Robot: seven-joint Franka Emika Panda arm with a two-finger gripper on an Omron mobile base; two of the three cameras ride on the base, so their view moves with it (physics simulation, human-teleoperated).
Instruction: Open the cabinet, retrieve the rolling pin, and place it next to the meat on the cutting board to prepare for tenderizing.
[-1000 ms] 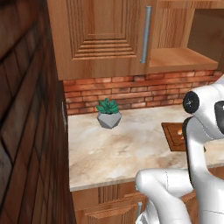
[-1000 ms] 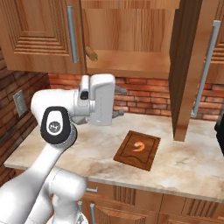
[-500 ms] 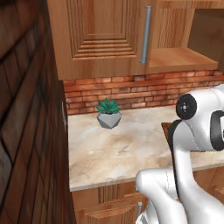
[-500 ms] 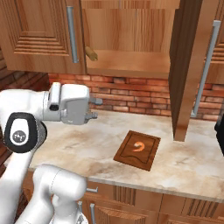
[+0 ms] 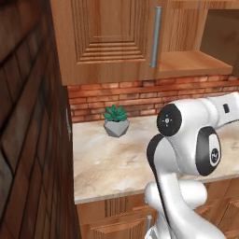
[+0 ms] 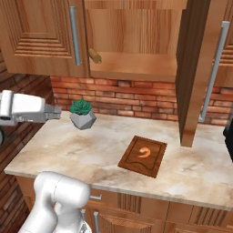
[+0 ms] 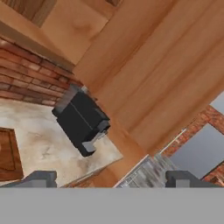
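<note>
While the rolling pin [image 6: 94, 55] waits on the shelf of the open cabinet [image 6: 136, 41], its tip poking past the left door, the meat [image 6: 145, 152] sits on the cutting board [image 6: 143, 156]; the gripper [image 6: 55, 112], fingers spread wide and empty, points toward the open cabinet door.

Open cabinet [image 6: 132, 41], rolling pin [image 6: 94, 55] end at shelf's 9 o'clock; curved orange meat [image 6: 144, 152] centred on dark cutting board [image 6: 157, 164].
</note>
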